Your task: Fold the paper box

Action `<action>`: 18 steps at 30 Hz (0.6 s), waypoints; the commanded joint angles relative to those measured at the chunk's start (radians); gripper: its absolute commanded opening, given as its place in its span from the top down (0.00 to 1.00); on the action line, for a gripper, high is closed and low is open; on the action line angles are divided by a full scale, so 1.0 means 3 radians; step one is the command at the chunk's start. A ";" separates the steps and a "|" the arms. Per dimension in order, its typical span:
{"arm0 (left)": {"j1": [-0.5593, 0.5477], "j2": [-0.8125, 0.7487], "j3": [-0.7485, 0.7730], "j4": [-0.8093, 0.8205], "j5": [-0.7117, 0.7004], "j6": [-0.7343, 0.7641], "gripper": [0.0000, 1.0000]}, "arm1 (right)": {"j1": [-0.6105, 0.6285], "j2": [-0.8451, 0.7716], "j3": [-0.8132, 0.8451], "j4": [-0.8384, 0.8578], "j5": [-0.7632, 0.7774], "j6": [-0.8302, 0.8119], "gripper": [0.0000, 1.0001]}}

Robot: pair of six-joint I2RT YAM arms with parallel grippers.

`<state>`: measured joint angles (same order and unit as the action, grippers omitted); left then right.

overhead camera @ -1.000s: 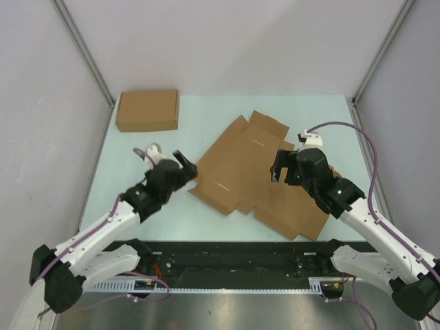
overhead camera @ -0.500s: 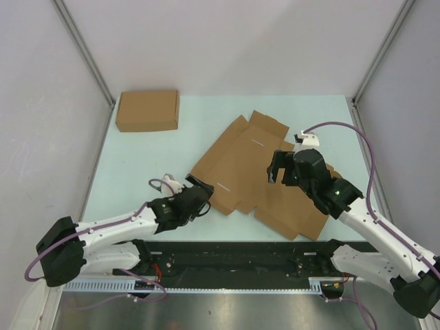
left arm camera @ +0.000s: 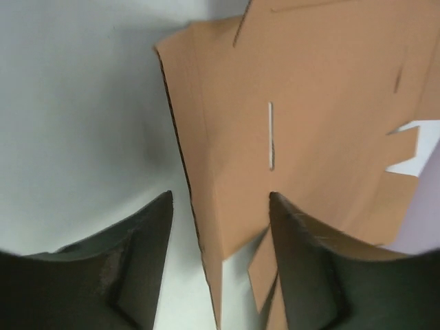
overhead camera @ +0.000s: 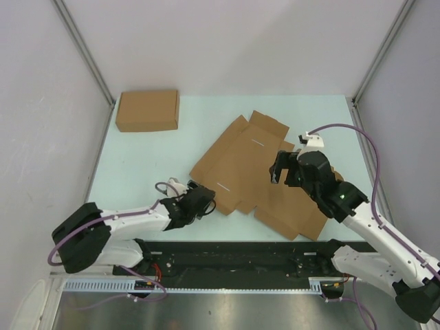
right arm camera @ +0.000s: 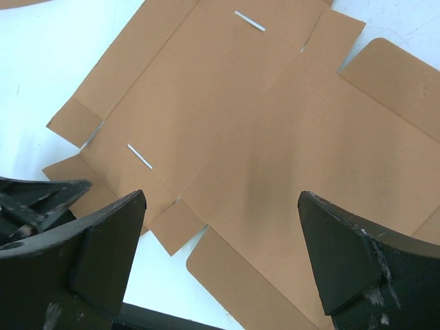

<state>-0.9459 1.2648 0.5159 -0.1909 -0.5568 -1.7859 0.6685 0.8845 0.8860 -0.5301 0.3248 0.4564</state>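
Mid-table, slightly right of centre, your paper box (overhead camera: 240, 161) lies flat and unfolded, flaps and tabs splayed on the table (overhead camera: 137, 165). Your left gripper (left arm camera: 220, 206) sits low at its near-left corner, fingers spread, the sheet's edge between them, not clamped. Your right gripper (right arm camera: 220, 199) hangs over the sheet's right half, jaws wide, holding nothing. Closed cardboard box (overhead camera: 147, 110) — far-left corner, well apart.

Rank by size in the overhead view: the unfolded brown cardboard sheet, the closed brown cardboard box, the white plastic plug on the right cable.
Largest: unfolded brown cardboard sheet
Middle: closed brown cardboard box
Smallest: white plastic plug
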 commanded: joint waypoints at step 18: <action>0.1787 0.1289 0.2041 -0.0252 0.2595 0.3599 1.00 | -0.0158 -0.0330 0.0156 -0.0130 -0.0167 -0.0085 0.00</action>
<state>-0.4923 1.5139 0.8787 -0.1379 -0.0769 -1.0374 0.6235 0.7914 0.8879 -0.5430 0.3050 0.4393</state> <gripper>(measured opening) 0.014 0.995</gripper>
